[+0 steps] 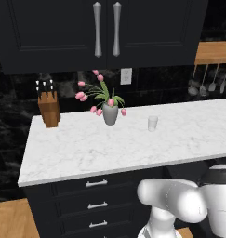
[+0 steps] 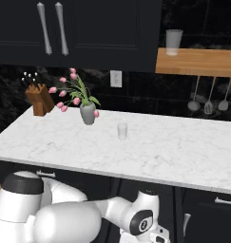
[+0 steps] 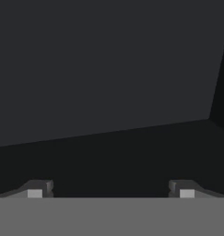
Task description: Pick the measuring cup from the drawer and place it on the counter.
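Note:
The measuring cup is hidden. My gripper (image 3: 111, 191) is open, its two fingertips (image 3: 36, 190) set wide apart with nothing between them. It faces flat dark panels (image 3: 99, 73) that meet in a corner at the right; I cannot tell whether these belong to the drawer. The arm's wrist (image 2: 143, 220) hangs low, below the front edge of the white marble counter (image 2: 183, 156), in front of the black cabinets. The counter (image 1: 86, 148) spans the left base view too.
A whitish tumbler (image 1: 152, 123) stands mid-counter, beside a grey vase of pink tulips (image 1: 109, 114). A knife block (image 1: 49, 109) sits at the back left. Drawer fronts with silver handles (image 1: 96, 183) are shut. A wooden shelf (image 2: 202, 61) carries a glass (image 2: 173, 42).

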You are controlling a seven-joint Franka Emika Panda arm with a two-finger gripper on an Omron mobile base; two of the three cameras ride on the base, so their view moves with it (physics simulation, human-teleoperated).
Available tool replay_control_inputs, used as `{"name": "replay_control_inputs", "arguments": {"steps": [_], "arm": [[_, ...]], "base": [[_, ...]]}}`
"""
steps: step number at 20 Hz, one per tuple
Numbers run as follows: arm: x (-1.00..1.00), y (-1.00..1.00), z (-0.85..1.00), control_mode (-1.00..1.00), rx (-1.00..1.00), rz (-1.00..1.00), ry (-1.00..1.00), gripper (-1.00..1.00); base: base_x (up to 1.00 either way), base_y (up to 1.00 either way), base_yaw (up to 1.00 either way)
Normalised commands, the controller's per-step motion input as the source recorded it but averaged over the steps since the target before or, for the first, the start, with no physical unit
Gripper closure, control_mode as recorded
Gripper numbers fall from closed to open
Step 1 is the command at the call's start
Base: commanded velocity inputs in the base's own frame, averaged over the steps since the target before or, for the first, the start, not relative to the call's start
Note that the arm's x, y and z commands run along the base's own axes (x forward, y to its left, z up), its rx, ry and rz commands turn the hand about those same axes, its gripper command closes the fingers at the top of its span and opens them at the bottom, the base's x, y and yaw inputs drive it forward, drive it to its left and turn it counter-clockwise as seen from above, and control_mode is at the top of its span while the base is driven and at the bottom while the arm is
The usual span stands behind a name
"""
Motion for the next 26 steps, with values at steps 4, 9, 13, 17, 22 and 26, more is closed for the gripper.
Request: {"name": "replay_control_inputs", "arguments": {"steps": [4,9,13,17,22,26], "arm": [[0.42,-0.01,0.4,-1.0,0.07,0.0,0.0,-1.0],[0.67,0.0,0.54,-1.0,0.11,0.06,0.0,-1.0],[0.76,-0.04,0.14,-1.0,0.05,0.16,-0.04,-1.0],[0.47,-0.09,0.0,-1.0,0.05,0.19,-0.17,-1.0],[0.04,-0.44,-0.01,-1.0,0.03,0.21,-0.22,-1.0],[0.0,-0.26,0.0,-1.0,0.05,0.21,-0.23,-1.0]], "base": [[0.0,0.0,0.0],[0.0,0.0,0.0],[0.0,0.0,0.0],[0.0,0.0,0.0],[0.0,0.0,0.0],[0.0,0.0,0.0]]}}
